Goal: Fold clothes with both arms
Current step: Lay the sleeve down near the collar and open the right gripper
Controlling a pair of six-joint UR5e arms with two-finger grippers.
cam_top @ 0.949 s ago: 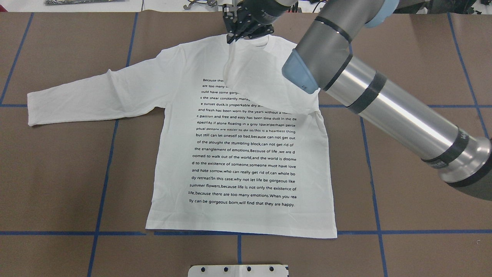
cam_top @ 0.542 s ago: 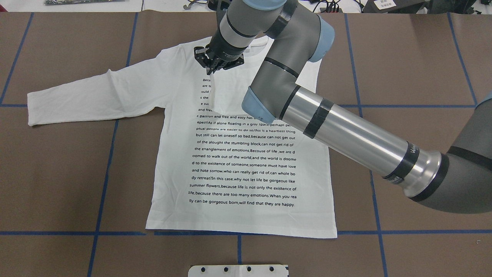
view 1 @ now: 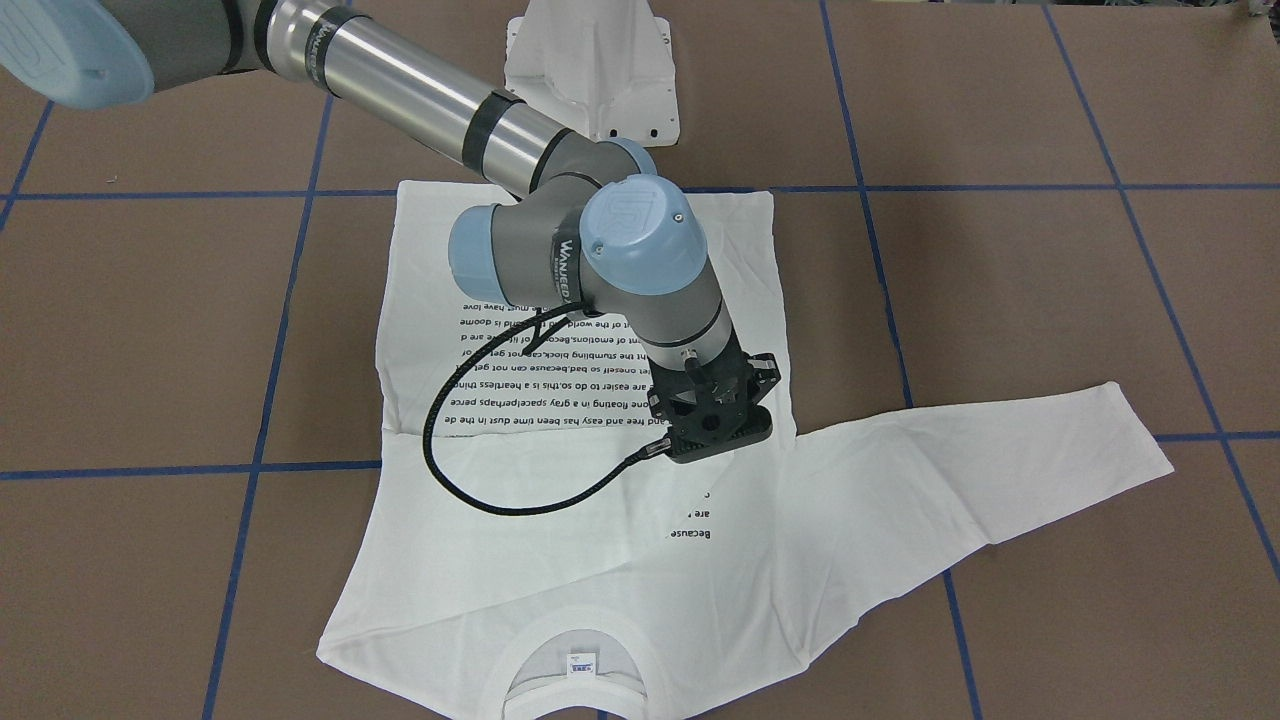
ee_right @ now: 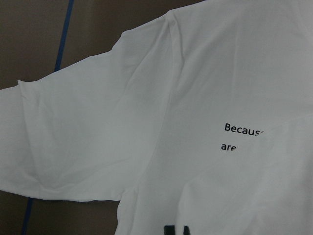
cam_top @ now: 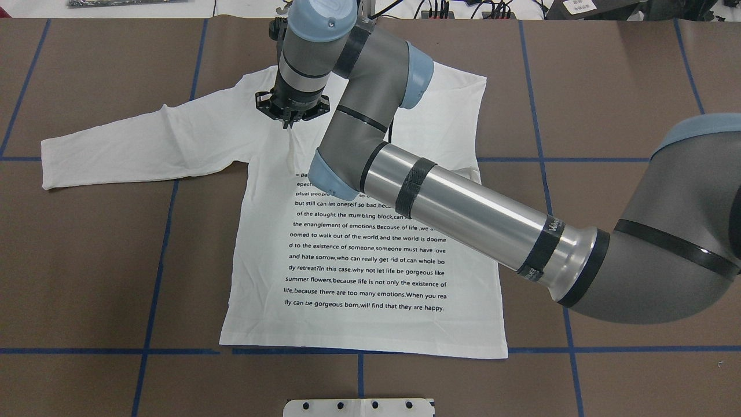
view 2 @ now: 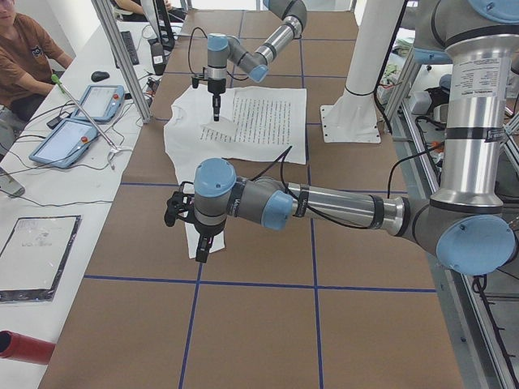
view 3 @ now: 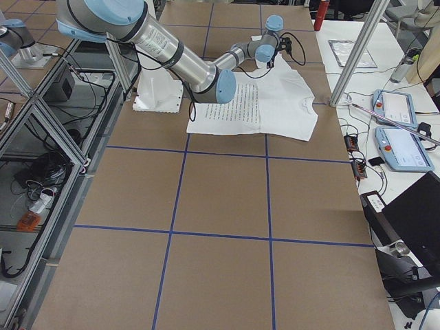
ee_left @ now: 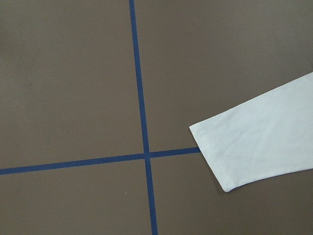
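On the brown worktop (view 1: 1000,250), front view: the white shirt (view 1: 600,600) lies flat, one sleeve (view 1: 500,540) folded across its chest. Overhead: right gripper (cam_top: 288,123), jaws closed on that sleeve. Left side: left gripper (view 2: 200,256) hangs over the other cuff, jaws impossible to judge.
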